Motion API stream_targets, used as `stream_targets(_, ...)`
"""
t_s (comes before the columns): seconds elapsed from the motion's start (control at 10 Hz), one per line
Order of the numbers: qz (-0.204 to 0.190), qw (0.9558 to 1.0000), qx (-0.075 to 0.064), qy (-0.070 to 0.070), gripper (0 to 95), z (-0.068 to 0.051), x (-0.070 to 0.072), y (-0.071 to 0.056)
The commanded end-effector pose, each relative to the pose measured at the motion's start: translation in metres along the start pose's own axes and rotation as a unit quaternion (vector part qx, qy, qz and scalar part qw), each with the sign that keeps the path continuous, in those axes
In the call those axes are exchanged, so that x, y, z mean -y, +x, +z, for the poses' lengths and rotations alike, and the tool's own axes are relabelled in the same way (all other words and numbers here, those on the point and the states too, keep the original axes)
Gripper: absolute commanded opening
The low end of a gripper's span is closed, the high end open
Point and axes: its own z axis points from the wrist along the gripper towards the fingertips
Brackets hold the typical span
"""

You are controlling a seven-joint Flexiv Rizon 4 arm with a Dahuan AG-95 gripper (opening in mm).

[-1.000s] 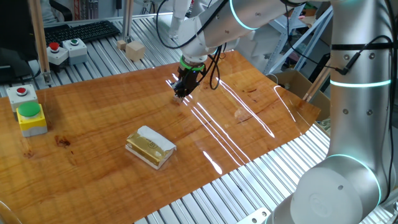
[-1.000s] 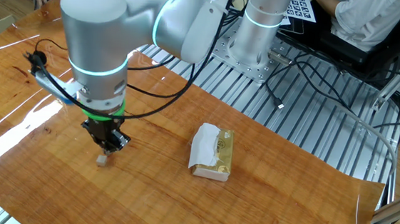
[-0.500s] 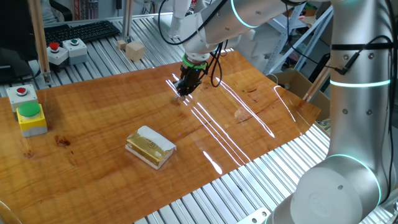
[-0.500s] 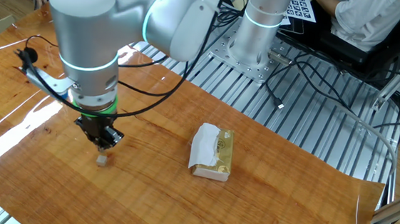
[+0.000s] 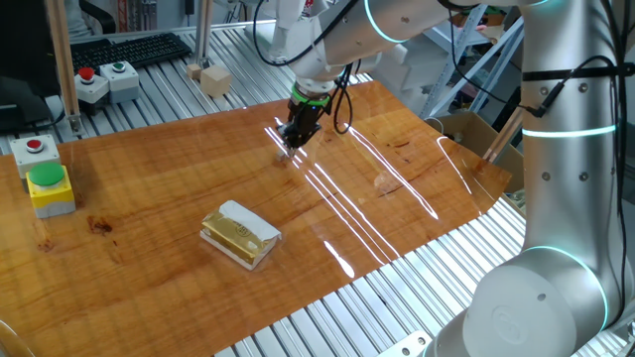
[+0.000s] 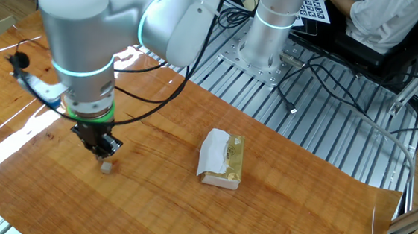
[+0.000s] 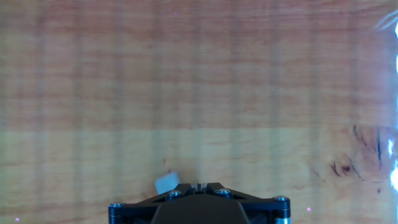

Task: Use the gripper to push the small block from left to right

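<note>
Moved level, hand [image 6: 103, 147] hovers just beside small block [image 6: 105, 167].

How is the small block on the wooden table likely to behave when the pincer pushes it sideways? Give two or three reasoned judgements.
The small block is tiny beside the pincer, so it is probably very light. Its flat-faced cube shape suggests sliding, not rolling. The glossy table reflects light, so it may skid or twist away if pushed off-centre.

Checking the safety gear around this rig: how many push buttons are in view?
4: red button and green one on white boxes by the keyboard, red one on the white box, large green one on the yellow box. More may sit off-frame.
</note>
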Motion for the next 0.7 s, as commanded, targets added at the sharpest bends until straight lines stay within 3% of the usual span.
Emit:
stream_targets(0.1, 0.003, 1.0000, 0.002, -0.002, 0.0, 0.001, -0.003, 0.000)
stream_targets(0.4, 0.004, 1.0000, 0.002, -0.005, 0.0, 0.003, -0.019, 0.006)
stream_targets(0.7, -0.003, 0.9999, -0.001, -0.009, 0.0, -0.005, -0.028, 0.010)
